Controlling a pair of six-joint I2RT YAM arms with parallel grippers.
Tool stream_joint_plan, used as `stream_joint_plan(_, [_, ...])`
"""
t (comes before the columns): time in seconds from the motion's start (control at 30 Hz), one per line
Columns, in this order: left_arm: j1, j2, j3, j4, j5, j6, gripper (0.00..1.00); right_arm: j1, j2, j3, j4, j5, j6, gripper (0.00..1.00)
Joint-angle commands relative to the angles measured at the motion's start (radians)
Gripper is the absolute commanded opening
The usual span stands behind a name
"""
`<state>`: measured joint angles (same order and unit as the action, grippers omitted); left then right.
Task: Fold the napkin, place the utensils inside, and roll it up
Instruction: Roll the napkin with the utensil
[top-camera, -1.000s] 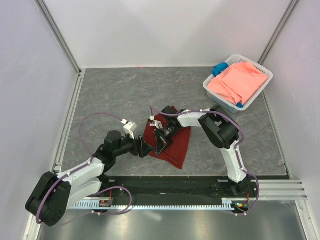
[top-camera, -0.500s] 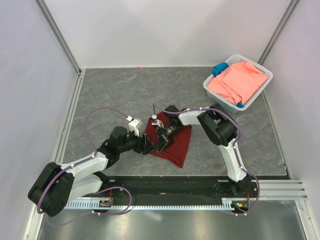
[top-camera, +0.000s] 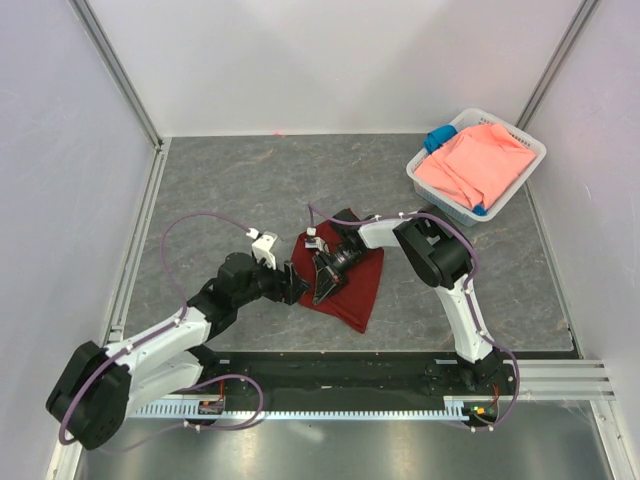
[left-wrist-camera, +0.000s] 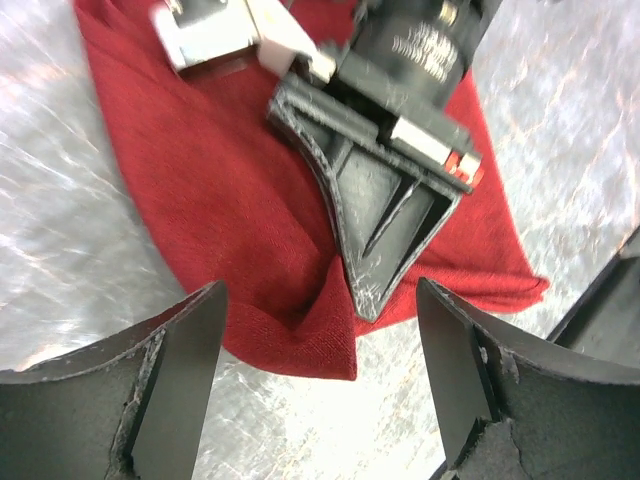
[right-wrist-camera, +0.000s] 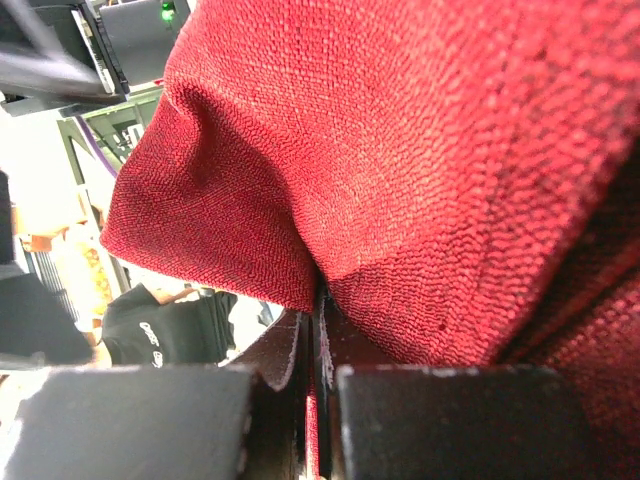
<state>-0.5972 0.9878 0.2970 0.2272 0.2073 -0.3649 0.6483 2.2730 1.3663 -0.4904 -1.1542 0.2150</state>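
While my right claw (top-camera: 321, 294) pinches the soft dark-red square cloth napkin (top-camera: 362, 286) at its seven-o'clock edge, my left claw (top-camera: 297, 284) stands spread alongside. I judge the fold is in hand, and next the left must catch that lifted corner.

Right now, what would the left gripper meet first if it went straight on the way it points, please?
Probably the lifted near edge of the napkin, which the shut right gripper pinches; the open left gripper faces that fold, though depth is unclear.

L hand (left-wrist-camera: 320, 288) spread wide, pointed at R hand (left-wrist-camera: 363, 296), whose tips are pinched together
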Motion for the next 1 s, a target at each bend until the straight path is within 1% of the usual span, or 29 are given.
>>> stream_joint_plan(0.0, [-0.010,-0.083,-0.013,-0.020,-0.085,0.041,0.83,-0.013,0.028,0.010,0.018,0.028,-0.037,0.00])
stream_joint_plan(0.1, [-0.018,-0.090,-0.012,-0.025,-0.092,0.044,0.81,-0.015,0.028,0.011,0.018,0.030,-0.037,0.00])
stream_joint_plan(0.23, [-0.041,-0.035,0.028,-0.089,-0.126,0.026,0.77,-0.016,0.026,0.013,0.019,0.031,-0.034,0.00])
stream_joint_plan(0.33, [-0.047,-0.026,0.036,-0.106,-0.140,0.015,0.74,-0.015,0.025,0.011,0.018,0.034,-0.032,0.00])
stream_joint_plan(0.37, [-0.050,-0.025,0.037,-0.109,-0.141,0.012,0.72,-0.018,0.028,0.011,0.018,0.034,-0.034,0.00])
stream_joint_plan(0.53, [-0.049,0.015,0.056,-0.127,-0.154,0.001,0.69,-0.016,0.033,0.011,0.019,0.036,-0.034,0.00])
stream_joint_plan(0.57, [-0.049,0.023,0.065,-0.130,-0.160,0.001,0.65,-0.015,0.033,0.010,0.019,0.034,-0.032,0.00])
stream_joint_plan(0.63, [-0.049,0.046,0.074,-0.141,-0.178,-0.002,0.62,-0.018,0.031,0.008,0.018,0.034,-0.034,0.00])
stream_joint_plan(0.67, [-0.050,0.054,0.086,-0.149,-0.190,-0.005,0.58,-0.016,0.031,0.008,0.018,0.034,-0.035,0.00])
stream_joint_plan(0.83, [-0.049,0.089,0.106,-0.163,-0.227,-0.006,0.49,-0.016,0.022,0.007,0.015,0.040,-0.035,0.00])
stream_joint_plan(0.93, [-0.049,0.106,0.116,-0.164,-0.226,-0.003,0.37,-0.016,0.002,0.004,0.009,0.057,-0.035,0.00])
stream_joint_plan(0.97, [-0.049,0.120,0.123,-0.173,-0.230,-0.005,0.27,-0.016,-0.003,0.004,0.009,0.063,-0.037,0.00])
